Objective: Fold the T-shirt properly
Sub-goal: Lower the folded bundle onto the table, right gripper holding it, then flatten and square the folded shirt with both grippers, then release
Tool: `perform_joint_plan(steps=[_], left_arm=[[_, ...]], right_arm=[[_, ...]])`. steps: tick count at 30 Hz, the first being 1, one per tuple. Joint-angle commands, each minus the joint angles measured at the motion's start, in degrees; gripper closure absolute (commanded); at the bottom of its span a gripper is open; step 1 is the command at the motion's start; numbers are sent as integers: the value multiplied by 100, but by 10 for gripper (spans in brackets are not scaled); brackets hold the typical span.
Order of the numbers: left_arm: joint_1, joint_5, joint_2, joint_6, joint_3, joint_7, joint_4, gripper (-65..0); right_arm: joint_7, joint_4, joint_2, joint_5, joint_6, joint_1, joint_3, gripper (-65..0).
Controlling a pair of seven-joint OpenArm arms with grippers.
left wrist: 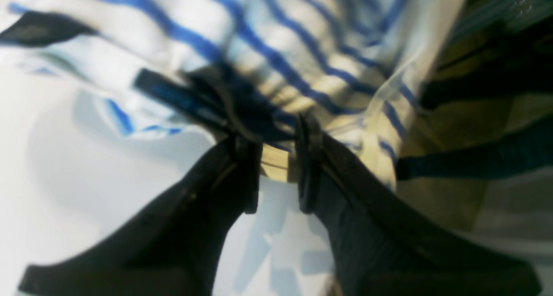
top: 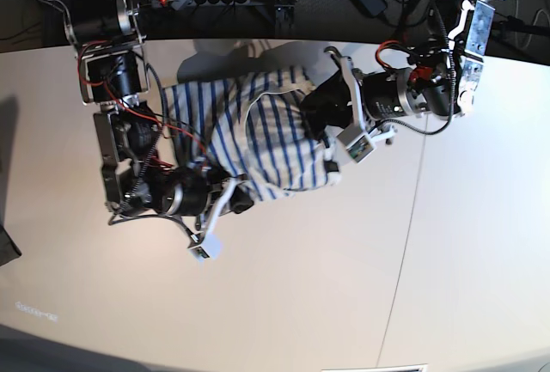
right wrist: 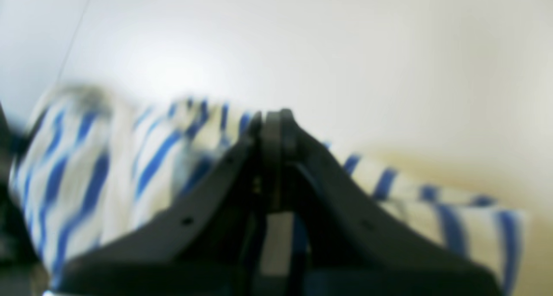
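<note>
Pale cream table [top: 344, 286] filling most of the base view, crossed by a thin seam running down right of centre, with the blue-striped T-shirt [top: 258, 144] bunched on it in the upper middle, near the far edge.

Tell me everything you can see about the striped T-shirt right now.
The T-shirt is soft white or cream cloth with thin blue stripes, bunched and rumpled between the two arms on the pale table, not laid flat. The right gripper is shut on one edge. The left gripper pinches another, beside a dark tag.
</note>
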Motion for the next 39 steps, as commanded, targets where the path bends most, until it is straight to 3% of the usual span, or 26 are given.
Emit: perform_joint_plan(steps=[1, 11, 21, 26, 34, 39], left_arm=[[-223, -74, -107, -45, -28, -177, -79, -145], [-1528, -72, -315, -45, -24, -345, -920, -145], [-1945, -79, -236, -45, -17, -343, -1104, -145], [-1947, -83, -219, -45, -17, -361, -1104, -145], [-1956, -83, -240, -45, -35, -254, -1097, -145], [-1958, -133, -535, -45, -35, -225, -979, -145]], right_arm=[[92, 295, 131, 111, 448, 35, 37, 0], [-350, 2079, 953, 699, 446, -1554, 162, 0], [-343, 3195, 920, 922, 446, -3056, 846, 0], [-332, 3303, 839, 966, 448, -3152, 859, 0], [-498, 3303, 293, 1198, 450, -3167, 859, 0], [-498, 3303, 203, 1119, 448, -3165, 1040, 0]])
